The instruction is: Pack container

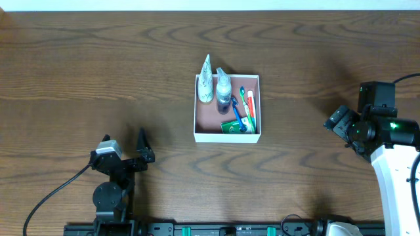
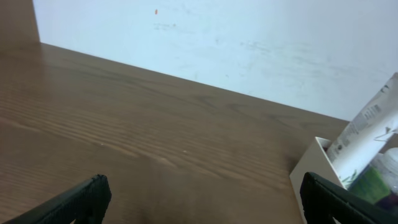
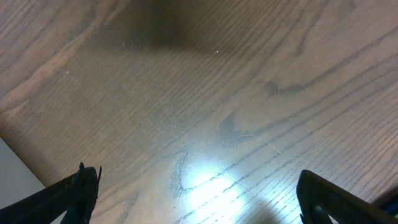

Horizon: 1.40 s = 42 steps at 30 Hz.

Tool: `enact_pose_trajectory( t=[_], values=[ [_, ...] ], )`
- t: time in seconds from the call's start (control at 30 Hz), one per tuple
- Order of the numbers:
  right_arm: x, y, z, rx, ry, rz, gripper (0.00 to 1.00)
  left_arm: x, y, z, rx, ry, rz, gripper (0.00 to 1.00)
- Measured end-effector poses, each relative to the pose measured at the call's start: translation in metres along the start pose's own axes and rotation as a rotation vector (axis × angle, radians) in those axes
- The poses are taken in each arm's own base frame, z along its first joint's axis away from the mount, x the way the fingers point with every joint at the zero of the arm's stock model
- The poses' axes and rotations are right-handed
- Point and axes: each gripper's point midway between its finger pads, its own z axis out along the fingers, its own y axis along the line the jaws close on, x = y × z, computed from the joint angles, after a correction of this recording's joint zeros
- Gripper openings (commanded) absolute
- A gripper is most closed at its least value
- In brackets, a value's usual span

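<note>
The container is a shallow square box with white walls and a pink-brown floor, at the table's middle. In it stand a white tube and a small clear bottle. Toothbrushes and a green packet lie in it too. My left gripper sits near the front left, open and holding nothing. The left wrist view shows the container's corner and the tube ahead on the right. My right gripper hovers open at the right, over bare wood.
A pale wall rises behind the table's far edge. Dark wooden tabletop surrounds the container on all sides. The arms' bases stand along the front edge.
</note>
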Motion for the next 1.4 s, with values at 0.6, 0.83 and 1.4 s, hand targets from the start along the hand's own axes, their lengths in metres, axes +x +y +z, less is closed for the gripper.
enact_pose_trajectory(
  t=[0.6,0.83,1.4],
  values=[
    [0.000,0.000,0.000,0.000,0.000,0.000,0.99,0.000,0.001,0.000,-0.002,0.001,0.007,0.98],
    [0.000,0.000,0.000,0.000,0.000,0.000,0.99,0.000,0.001,0.000,-0.002,0.001,0.007,0.98],
    [-0.046,0.023,-0.057,-0.296,-0.416,0.065,0.99,0.000,0.001,0.000,-0.002,0.002,0.008,0.98]
  ],
)
